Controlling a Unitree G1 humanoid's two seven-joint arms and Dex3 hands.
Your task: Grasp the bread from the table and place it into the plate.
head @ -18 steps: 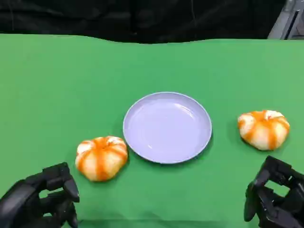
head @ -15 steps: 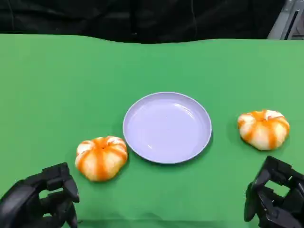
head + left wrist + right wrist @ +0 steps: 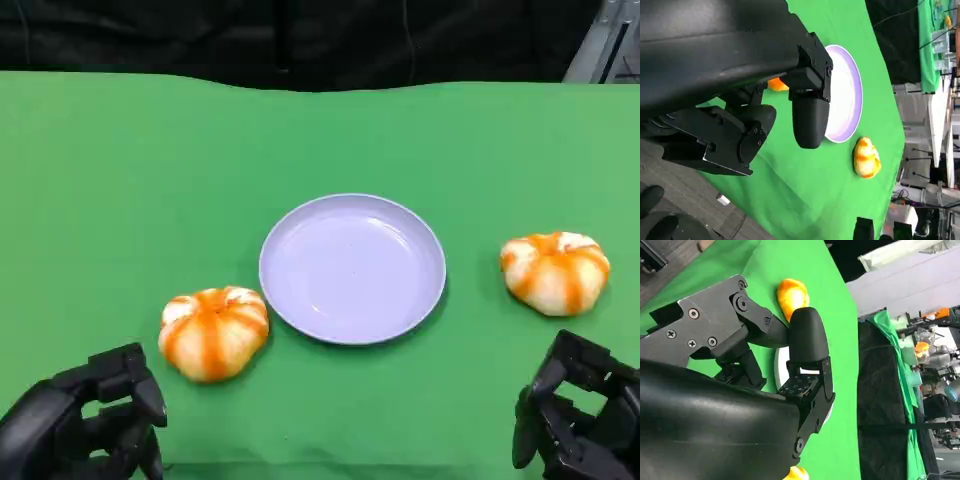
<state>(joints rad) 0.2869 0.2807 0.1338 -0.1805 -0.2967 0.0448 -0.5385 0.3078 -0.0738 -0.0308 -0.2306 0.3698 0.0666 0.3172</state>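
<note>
A lilac plate (image 3: 352, 268) sits mid-table with nothing in it. One orange-striped bread bun (image 3: 213, 332) lies just off its near-left rim, a second bun (image 3: 555, 272) to its right. My left hand (image 3: 85, 425) hovers at the near edge, a short way in front of the left bun, fingers nearly closed and holding nothing. My right hand (image 3: 575, 420) hangs in front of the right bun, also holding nothing. The left wrist view shows the plate (image 3: 847, 100) and the right bun (image 3: 866, 157) beyond my fingers (image 3: 810, 120). The right wrist view shows the left bun (image 3: 792, 295) past my fingers (image 3: 807, 340).
A green cloth (image 3: 150, 180) covers the whole table, with open cloth behind the plate. A dark backdrop (image 3: 300, 40) runs along the far edge. The near table edge lies just under both hands.
</note>
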